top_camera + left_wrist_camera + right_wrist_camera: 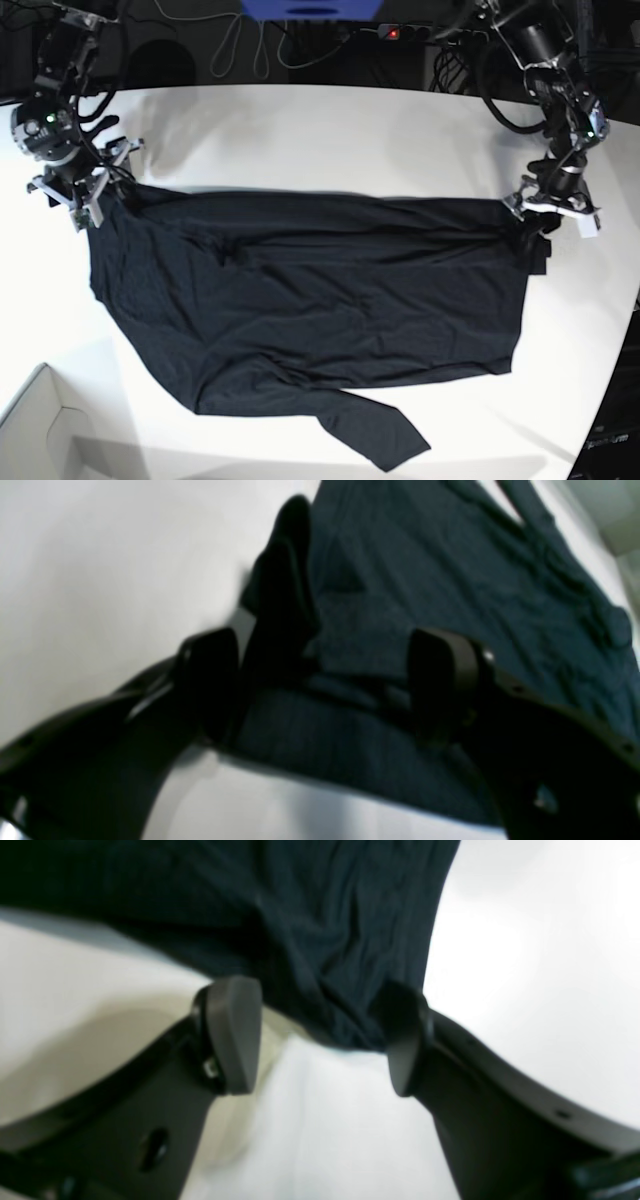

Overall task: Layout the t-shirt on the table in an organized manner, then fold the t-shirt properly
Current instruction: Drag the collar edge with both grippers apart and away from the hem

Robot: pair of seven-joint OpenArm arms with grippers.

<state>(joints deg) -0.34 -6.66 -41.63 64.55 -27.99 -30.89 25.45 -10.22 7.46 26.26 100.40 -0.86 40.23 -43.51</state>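
— Claws: left claw [325,680] gapes wide, right claw [320,1040] is part open, gripping nothing, at the shirt's [310,300] far corners.

— Shirt lies spread, rumpled, on the surface [300,130] — a regrasp could bunch it or pinch two layers.

White table [320,130], curved edge at right of frame. Black t-shirt [320,300] spread across centre, wrinkled. White cardboard box [40,440] corner at lower left.

Both wrist views look soft and smeared to me, with wide-angle bending at the edges. My base view is sharp, evenly lit; the table [300,130] glares white.
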